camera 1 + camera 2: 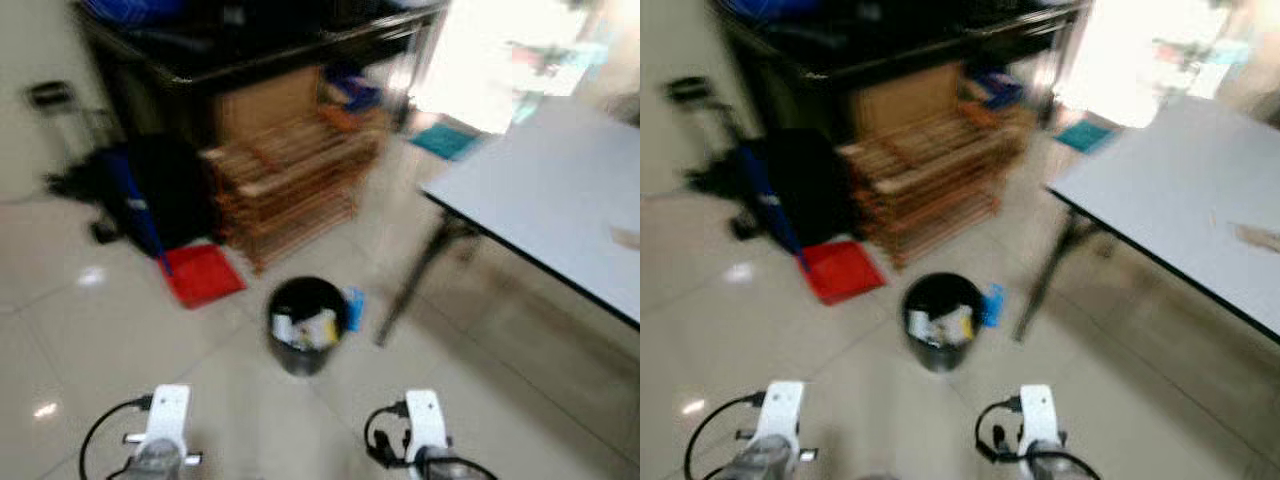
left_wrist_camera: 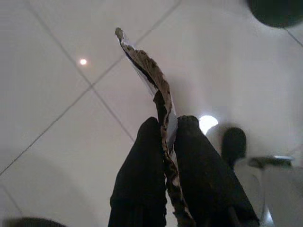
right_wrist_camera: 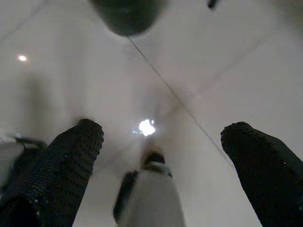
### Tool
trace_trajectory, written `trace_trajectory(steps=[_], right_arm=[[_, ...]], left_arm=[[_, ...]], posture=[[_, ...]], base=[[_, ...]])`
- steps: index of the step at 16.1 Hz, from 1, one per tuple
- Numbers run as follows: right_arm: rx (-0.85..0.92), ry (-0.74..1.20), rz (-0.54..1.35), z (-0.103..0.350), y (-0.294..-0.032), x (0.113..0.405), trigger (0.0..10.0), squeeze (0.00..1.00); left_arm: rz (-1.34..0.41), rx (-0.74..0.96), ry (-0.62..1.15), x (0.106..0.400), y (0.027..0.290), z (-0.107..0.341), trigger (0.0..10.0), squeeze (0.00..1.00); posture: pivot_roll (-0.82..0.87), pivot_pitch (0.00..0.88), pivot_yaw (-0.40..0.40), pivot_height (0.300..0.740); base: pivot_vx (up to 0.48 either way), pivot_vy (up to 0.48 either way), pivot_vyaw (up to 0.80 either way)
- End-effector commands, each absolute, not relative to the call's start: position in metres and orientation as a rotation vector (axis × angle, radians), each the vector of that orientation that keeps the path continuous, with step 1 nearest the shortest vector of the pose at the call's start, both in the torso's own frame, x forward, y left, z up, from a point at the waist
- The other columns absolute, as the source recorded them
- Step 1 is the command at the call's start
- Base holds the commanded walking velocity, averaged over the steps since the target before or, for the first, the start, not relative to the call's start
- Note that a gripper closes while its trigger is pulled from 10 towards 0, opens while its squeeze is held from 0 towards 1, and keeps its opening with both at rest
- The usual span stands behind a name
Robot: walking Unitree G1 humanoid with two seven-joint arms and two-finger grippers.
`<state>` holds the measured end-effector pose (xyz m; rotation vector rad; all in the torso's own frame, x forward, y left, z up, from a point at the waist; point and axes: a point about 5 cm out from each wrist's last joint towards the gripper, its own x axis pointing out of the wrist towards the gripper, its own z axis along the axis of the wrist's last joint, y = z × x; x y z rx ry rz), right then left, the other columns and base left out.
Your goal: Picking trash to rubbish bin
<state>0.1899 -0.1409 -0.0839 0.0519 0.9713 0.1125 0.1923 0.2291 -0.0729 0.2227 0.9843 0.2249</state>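
Trash in hand: left gripper (image 2: 164,130) pinches crumpled brownish wrapper strip (image 2: 150,78); right gripper (image 3: 161,142) wide, empty. Round black rubbish bin (image 1: 306,322) ahead, already part-filled; drop pending.

Ahead of me on the tiled floor stands the black rubbish bin (image 1: 940,320), with pale scraps inside. A red dustpan (image 1: 841,270) lies just beyond it to my left, a wooden rack (image 1: 930,180) behind it, and a grey table (image 1: 1200,200) to its right. My two wrists show nearer than the bin.
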Motion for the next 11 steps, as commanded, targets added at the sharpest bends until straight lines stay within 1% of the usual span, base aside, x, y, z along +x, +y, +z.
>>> trace_trajectory(steps=[1, 8, 11], right_arm=[[0.054, 0.988, 0.078, -0.0867, -0.1514, 0.1838, 10.0, 0.00], [0.082, 0.982, 0.060, -0.0866, -0.1519, 0.1839, 10.0, 0.00], [0.095, 0.978, 0.052, -0.0863, -0.1522, 0.1844, 10.0, 0.00]], left_arm=[[0.203, 0.212, 0.990, 0.1916, 0.2210, -0.0751, 10.0, 0.00], [0.198, 0.215, 0.990, 0.1915, 0.2210, -0.0751, 10.0, 0.00], [0.197, 0.215, 0.990, 0.1913, 0.2209, -0.0753, 10.0, 0.00]], posture=[[0.01, 0.067, -0.048, 0.740], [0.01, 0.068, -0.049, 0.740], [0.01, 0.068, -0.047, 0.740]], base=[[0.480, 0.000, 0.00], [0.480, 0.000, 0.00], [0.480, 0.000, -0.80]])
